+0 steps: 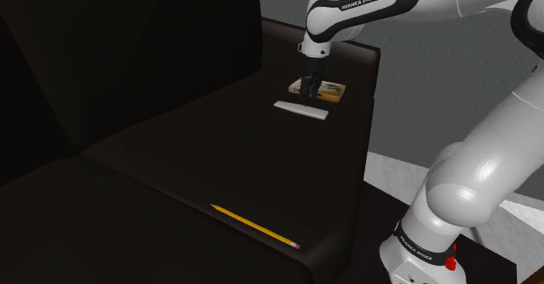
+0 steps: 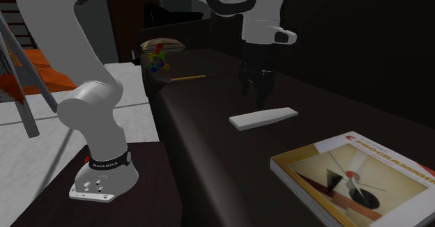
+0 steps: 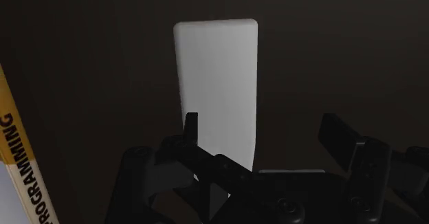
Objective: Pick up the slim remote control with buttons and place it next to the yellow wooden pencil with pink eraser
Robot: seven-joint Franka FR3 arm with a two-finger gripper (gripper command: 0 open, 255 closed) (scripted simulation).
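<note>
Hand: the hand (image 3: 263, 130) hangs over the dark couch seat (image 1: 174, 152), its fingers (image 3: 190, 125) apart and nothing between them, so it holds nothing.
Remote: the remote (image 3: 216, 85) is drawn as a plain white slab with no buttons showing. It lies flat on the seat, below and just ahead of the hand, untouched.
Book: a book (image 2: 362, 184) lies just beside the remote, on the side away from the pencil.
Pencil: the yellow pencil (image 1: 255, 226) lies well apart from the remote, near the seat's front edge.
Risk, alignment: in the wrist view one finger stands over the slab's face while the other is clear of its edge. A straight descent would likely set that finger on top of the remote and press or tilt it, not straddle it.
Risk, thin body: the slab is low and flat. A shallow close could slide over its top edges and leave it behind; going too deep would dig the tips into the seat.
Risk, neighbour: a sideways nudge during the close could push the remote against the book, or a finger could catch the book's corner.
Risk, placing: the pencil sits close to the edge. A release too far out could drop the remote off the seat, and one too tight could knock the pencil rolling.
</note>
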